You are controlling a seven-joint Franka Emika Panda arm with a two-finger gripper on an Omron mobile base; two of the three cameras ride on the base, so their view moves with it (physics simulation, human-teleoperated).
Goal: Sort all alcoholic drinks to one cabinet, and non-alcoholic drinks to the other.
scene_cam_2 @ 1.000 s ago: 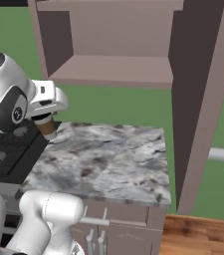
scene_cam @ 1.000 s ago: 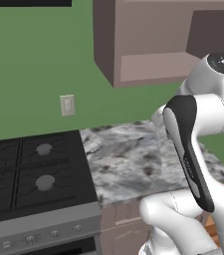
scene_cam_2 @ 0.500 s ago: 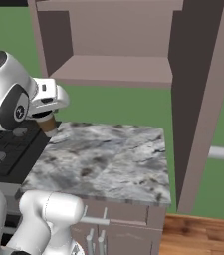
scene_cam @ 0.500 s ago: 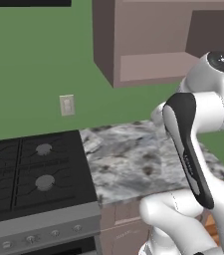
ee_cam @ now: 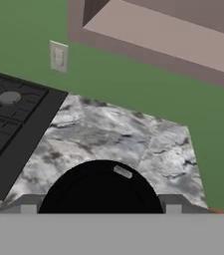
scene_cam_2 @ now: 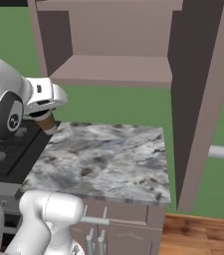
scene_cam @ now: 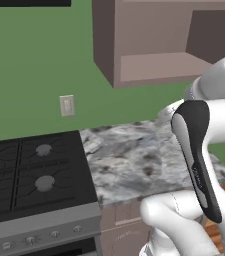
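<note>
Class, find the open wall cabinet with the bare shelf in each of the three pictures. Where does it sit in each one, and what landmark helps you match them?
Left base view: open wall cabinet at upper right, above the arm.
Right base view: top centre.
Hand view: top right, above the tan cup.
Shared landmark: the marble counter directly below it.

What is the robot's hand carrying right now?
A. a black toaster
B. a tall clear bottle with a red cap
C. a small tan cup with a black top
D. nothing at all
C: in the right base view the tan cup hangs under the gripper, above the counter's edge; its black top shows in the hand view.
</note>
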